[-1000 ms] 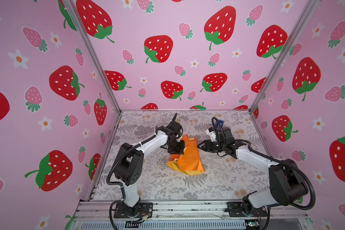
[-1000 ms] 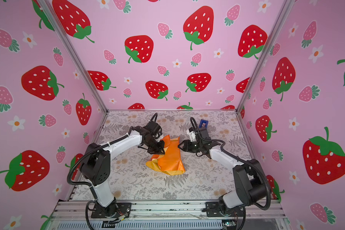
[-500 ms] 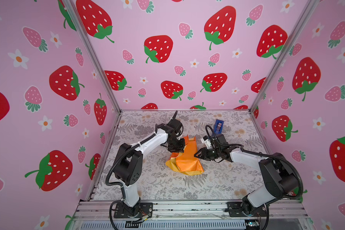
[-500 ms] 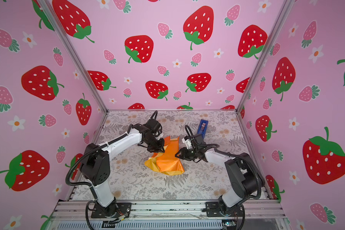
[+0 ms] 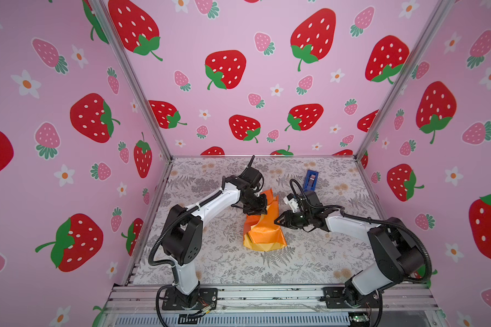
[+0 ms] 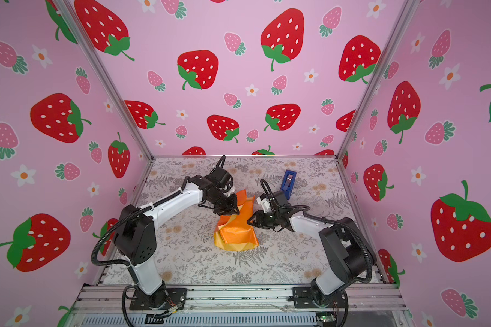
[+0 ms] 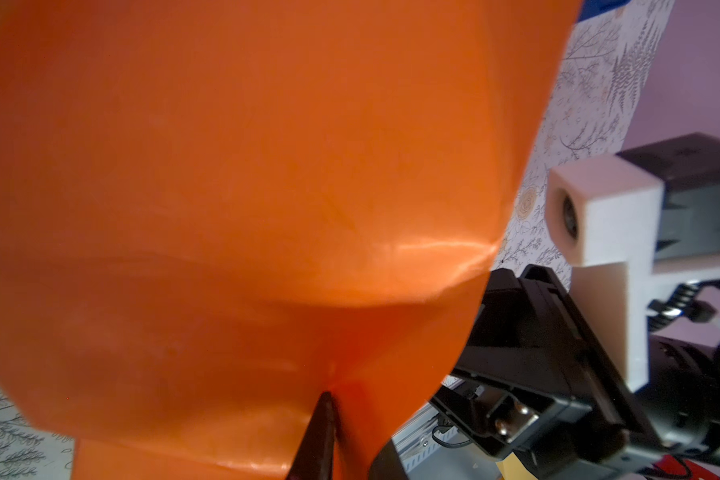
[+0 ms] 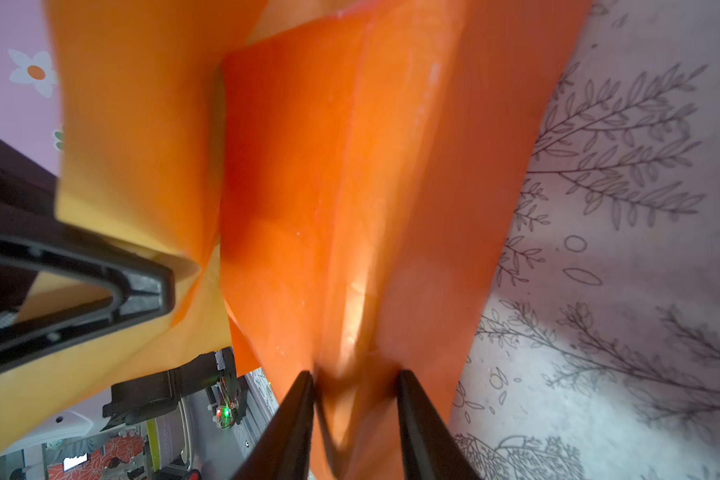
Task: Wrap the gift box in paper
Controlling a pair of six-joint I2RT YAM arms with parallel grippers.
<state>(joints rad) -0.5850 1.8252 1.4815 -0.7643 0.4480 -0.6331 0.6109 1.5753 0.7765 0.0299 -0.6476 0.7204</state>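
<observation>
Fern-print counter (image 5: 210, 254) carries the paper (image 5: 264, 232) bundle at centre, long axis running front to back; we cannot see the box. Our left hand (image 5: 260, 209) pinches the far flap; right hand (image 5: 277, 221) straddles a fold narrowly, grip uncertain.

Both top views are bright and evenly lit. Soft shadows fall on the floral table cover (image 5: 295, 254), and the frame posts (image 5: 134, 85) splay with wide-angle perspective. In the left wrist view the paper (image 7: 246, 187) looms blurred, crossed by a glare streak. The right wrist view smears close up and is sharper farther off.
</observation>
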